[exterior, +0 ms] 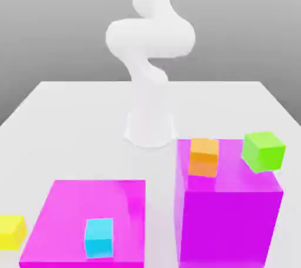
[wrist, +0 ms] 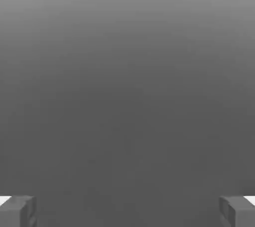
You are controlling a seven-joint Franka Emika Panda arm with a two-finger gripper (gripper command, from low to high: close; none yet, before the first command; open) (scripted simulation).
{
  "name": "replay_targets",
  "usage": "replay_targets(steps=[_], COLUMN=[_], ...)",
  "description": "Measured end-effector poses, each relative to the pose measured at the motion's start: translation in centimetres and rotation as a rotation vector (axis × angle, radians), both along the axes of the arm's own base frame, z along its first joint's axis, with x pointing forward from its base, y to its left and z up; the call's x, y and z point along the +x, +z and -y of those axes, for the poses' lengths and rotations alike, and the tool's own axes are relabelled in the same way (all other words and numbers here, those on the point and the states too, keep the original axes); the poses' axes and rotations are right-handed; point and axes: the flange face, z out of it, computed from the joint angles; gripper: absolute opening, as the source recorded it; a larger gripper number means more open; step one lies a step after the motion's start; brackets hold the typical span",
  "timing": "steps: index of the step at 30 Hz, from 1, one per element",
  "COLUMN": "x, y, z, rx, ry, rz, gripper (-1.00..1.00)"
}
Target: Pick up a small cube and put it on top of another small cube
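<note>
Arm (exterior: pixel 150 43): its upper links run off the exterior view's top edge.
Yellow cube (exterior: pixel 12 231): cut by the exterior view's left edge, so its left side is lost.
Flat magenta slab (exterior: pixel 64 214): near edge cropped at the bottom of the exterior view.
Tall magenta block (exterior: pixel 229 220): base cropped at the bottom too.
Fingers (wrist: pixel 17 211): in the hand view, just the two tips show, cut off at the corners.

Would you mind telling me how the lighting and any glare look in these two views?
Exterior view: soft, even light; a pale sheen on the flat magenta slab and the tall magenta block; the white table is bright, with hardly any shadow under the yellow cube. Hand view: a plain grey gradient, lighter at one edge, behind the open gripper.
</note>
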Motion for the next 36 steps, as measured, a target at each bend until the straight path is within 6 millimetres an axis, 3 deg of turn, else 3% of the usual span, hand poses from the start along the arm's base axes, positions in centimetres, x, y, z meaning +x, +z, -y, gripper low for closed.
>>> replay_targets(steps=[7, 14, 21, 28, 32, 33, 36], x=[7.3, 10.5, 9.2, 5.5, 4.9, 4.8, 4.8], y=[-10.2, -21.8, -34.3, -46.8, -52.8, -54.1, -54.1], z=[6.8, 14.8, 23.3, 27.9, 28.5, 28.4, 28.4], rx=[0.115, 0.244, 0.396, 0.560, 0.583, 0.583, 0.583], ry=[-0.341, -0.675, -1.028, -1.345, -1.390, -1.391, -1.391], rz=[-0.162, -0.300, -0.420, -0.536, -0.550, -0.550, -0.549], gripper=[0.00, 0.00, 0.00, 0.00, 0.00, -1.00, -1.00])
